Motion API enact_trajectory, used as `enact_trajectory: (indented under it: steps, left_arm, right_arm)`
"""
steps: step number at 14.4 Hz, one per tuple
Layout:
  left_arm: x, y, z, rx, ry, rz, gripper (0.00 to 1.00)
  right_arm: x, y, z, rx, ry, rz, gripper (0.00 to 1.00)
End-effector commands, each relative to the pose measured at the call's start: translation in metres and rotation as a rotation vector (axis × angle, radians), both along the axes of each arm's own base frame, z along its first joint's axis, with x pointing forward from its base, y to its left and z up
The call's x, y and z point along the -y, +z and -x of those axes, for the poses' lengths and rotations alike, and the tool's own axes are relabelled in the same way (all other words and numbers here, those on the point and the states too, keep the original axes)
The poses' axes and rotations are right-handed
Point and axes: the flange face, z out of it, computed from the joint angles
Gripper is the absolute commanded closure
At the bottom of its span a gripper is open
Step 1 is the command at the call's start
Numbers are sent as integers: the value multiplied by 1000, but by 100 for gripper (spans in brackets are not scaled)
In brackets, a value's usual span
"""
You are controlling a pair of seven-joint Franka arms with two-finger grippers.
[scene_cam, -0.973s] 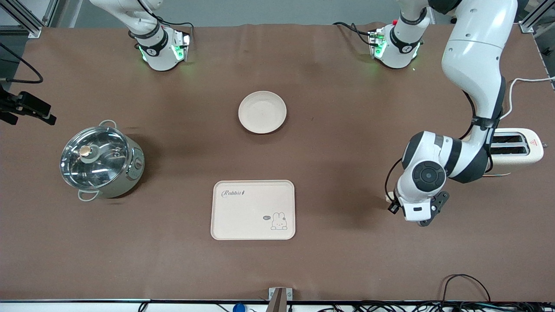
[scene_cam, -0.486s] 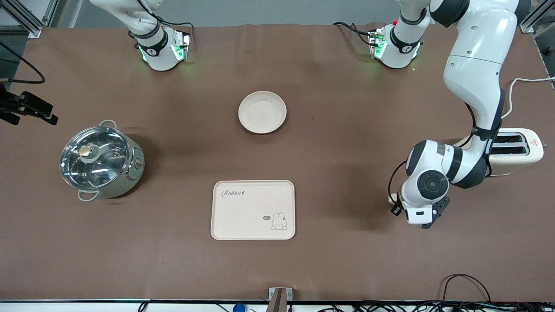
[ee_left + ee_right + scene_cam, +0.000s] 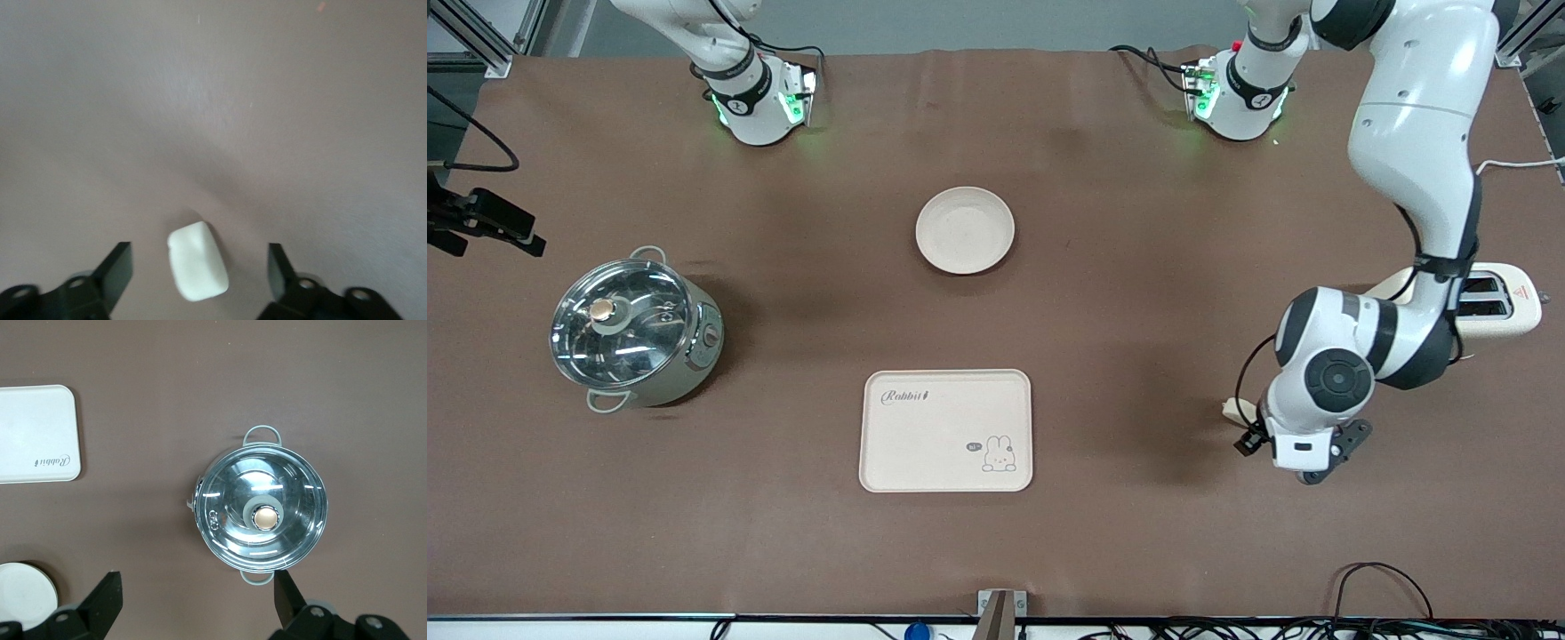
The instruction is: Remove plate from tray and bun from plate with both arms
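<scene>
The round cream plate [image 3: 965, 229] lies on the brown table, midway between the two arm bases; its edge also shows in the right wrist view [image 3: 23, 593]. The small white bun [image 3: 197, 261] lies on the table toward the left arm's end, nearer to the front camera than the toaster; a sliver of the bun [image 3: 1230, 409] shows beside the left arm's wrist. My left gripper [image 3: 199, 257] hangs low over it, open, one finger on each side and neither touching. My right gripper [image 3: 197, 583] waits high over the table, open and holding nothing.
A steel pot with a glass lid [image 3: 633, 331] stands toward the right arm's end. The rectangular rabbit tray [image 3: 945, 430] lies nearer to the front camera than the plate. A cream toaster [image 3: 1503, 302] sits partly under the left arm's elbow.
The left gripper has gone from shut to open and its hand has shifted a little toward the front camera. The bun and the right arm have not moved.
</scene>
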Motion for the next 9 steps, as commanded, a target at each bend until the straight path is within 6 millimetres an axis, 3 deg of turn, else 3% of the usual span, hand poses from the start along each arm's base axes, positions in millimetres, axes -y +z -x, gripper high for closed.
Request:
enact_trajectory:
  steps: [1, 3, 9]
  left_arm:
    - [-3, 79, 3, 1, -105, -36, 0]
    - [-3, 133, 10, 48, -159, -42, 0]
    - [-8, 245, 53, 17, -294, -63, 0]
  right_arm:
    - [2, 3, 8, 8, 3, 15, 0]
    - [6, 3, 9, 8, -4, 15, 0]
    - [8, -1, 8, -3, -6, 17, 0]
